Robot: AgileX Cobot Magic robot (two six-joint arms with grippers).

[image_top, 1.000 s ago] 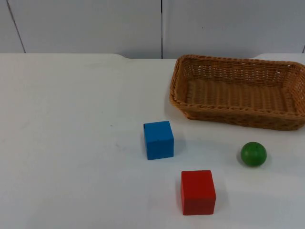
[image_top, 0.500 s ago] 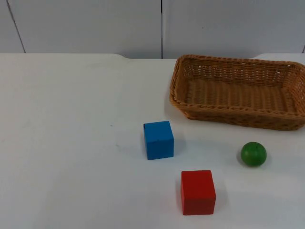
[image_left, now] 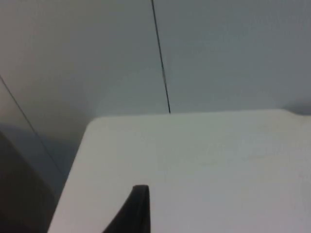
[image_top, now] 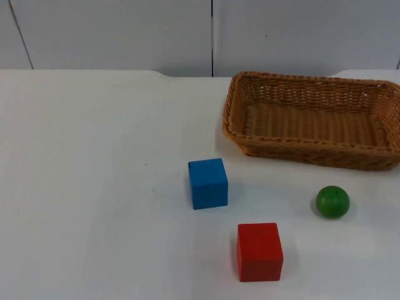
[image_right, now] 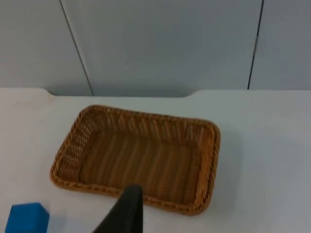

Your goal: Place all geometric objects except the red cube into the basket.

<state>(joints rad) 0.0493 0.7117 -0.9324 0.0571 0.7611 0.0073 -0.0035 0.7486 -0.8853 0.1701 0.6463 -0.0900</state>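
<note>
Wicker basket [image_top: 312, 119] sits on the white table [image_top: 94, 187] at the far right, close to the grey partition wall [image_top: 125, 31]. Rectangular, brown weave, nothing inside it; the right wrist view shows the same bare woven floor [image_right: 141, 160].

3 geometric objects lie on the table, all outside the basket:
- Blue cube [image_top: 208, 183], near the table's middle, in front of the basket's left end and apart from it. A corner of it also appears in the right wrist view [image_right: 26, 218], off the basket's near-left corner.
- Green ball [image_top: 332, 202], in front of the basket's right half, near its front wall but not touching.
- Red cube [image_top: 259, 252], nearest the camera, between the blue cube and the ball in left-right terms, and apart from both.

Right gripper [image_right: 127, 213]: 1 black fingertip visible, held above the table on the near side of the basket, looking across it toward the wall. Cannot tell whether its fingers are apart or together.

Left gripper [image_left: 136, 211]: 1 black fingertip visible over a bare stretch of table near its edge, the wall beyond. Finger state cannot be told here either.
</note>
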